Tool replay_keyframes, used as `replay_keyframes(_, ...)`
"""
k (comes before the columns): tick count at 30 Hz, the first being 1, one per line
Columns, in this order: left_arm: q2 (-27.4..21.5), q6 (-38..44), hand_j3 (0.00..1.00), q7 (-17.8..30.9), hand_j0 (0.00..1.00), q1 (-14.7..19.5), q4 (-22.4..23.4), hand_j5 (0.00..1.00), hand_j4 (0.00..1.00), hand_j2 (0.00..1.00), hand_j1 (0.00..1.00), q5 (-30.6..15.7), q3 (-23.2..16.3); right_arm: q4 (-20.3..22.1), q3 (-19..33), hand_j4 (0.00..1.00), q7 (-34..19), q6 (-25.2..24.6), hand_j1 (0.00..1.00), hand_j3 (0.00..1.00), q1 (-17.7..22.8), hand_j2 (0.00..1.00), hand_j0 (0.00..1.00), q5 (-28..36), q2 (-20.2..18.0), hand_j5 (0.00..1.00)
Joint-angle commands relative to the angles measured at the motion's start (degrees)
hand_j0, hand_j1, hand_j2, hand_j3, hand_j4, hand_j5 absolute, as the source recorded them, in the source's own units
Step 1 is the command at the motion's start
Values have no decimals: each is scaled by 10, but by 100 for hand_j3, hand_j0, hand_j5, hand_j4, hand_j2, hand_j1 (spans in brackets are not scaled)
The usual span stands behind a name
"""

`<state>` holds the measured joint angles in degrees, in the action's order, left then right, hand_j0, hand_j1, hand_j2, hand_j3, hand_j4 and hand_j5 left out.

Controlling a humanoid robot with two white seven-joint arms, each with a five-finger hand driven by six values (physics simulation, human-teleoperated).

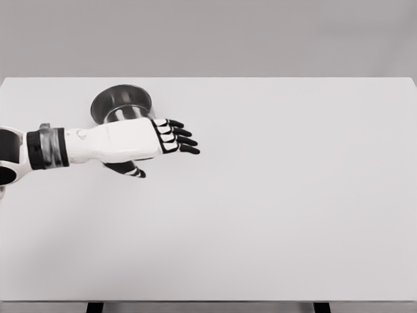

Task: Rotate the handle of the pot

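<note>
While the left hand (140, 142) reaches in from the left edge with its fingers (181, 140) stretched out flat and holding nothing, it covers the near rim of the metal pot (120, 102). The pot stands on the white table (273, 195), toward the far left. No handle shows past the hand.

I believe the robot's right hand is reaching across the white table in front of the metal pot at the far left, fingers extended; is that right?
Not quite: it is the left hand, since its arm comes in from the picture's left edge in the head view. The rest holds: it reaches across the white table in front of the metal pot at the far left, fingers extended. The right arm is not in view.
</note>
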<state>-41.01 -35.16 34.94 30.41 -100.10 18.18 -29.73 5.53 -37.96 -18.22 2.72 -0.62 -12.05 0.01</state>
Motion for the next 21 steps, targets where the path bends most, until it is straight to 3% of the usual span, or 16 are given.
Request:
replay_keyframes(1, 1, 2, 100, 1, 100, 0, 1, 100, 100, 100, 100, -3, -3, 0, 0, 100, 0, 0, 100, 100, 0, 100, 100, 0, 0, 100)
replay_keyframes(3, 1, 2, 100, 1, 100, 0, 2, 100, 100, 100, 100, -1, -5, 0, -1, 100, 1, 0, 100, 100, 0, 100, 100, -1, 0, 100)
replay_keyframes(5, 1, 2, 100, 1, 100, -1, 4, 100, 100, 100, 100, 42, -6, -1, -1, 100, 0, -2, 100, 100, 8, 100, 100, 0, 0, 100)
replay_keyframes(8, 2, 2, 100, 1, 100, 1, 4, 100, 100, 100, 100, 70, -7, -2, -2, 100, -1, -2, 100, 100, 21, 100, 100, 0, 0, 100)
replay_keyframes(13, 0, 2, 100, 1, 100, 40, 4, 100, 100, 100, 100, 97, -16, -2, -2, 100, -1, -2, 100, 100, 21, 100, 100, 0, 0, 100)
replay_keyframes(15, -21, 2, 100, 1, 100, 106, 26, 100, 100, 100, 100, 71, -96, -2, -2, 100, -1, -2, 100, 100, 21, 100, 100, 0, 0, 100)
replay_keyframes(16, -18, 2, 100, 1, 100, 124, 46, 100, 100, 100, 100, 25, -153, -2, -2, 100, -1, -2, 100, 100, 21, 100, 100, 0, 0, 100)
replay_keyframes(17, -11, 2, 100, 1, 100, 144, 54, 100, 100, 100, 100, 19, -222, -2, -2, 100, -1, -2, 100, 100, 21, 100, 100, 0, 0, 100)
replay_keyframes(18, 3, 2, 100, 1, 100, 170, 66, 100, 100, 100, 100, 19, -265, -2, -2, 100, -1, -2, 100, 100, 21, 100, 100, 0, 0, 100)
replay_keyframes(21, -21, 2, 100, 1, 100, 192, 112, 100, 100, 100, 100, 18, -257, -2, -2, 100, -1, -2, 100, 100, 21, 100, 100, 0, 0, 100)
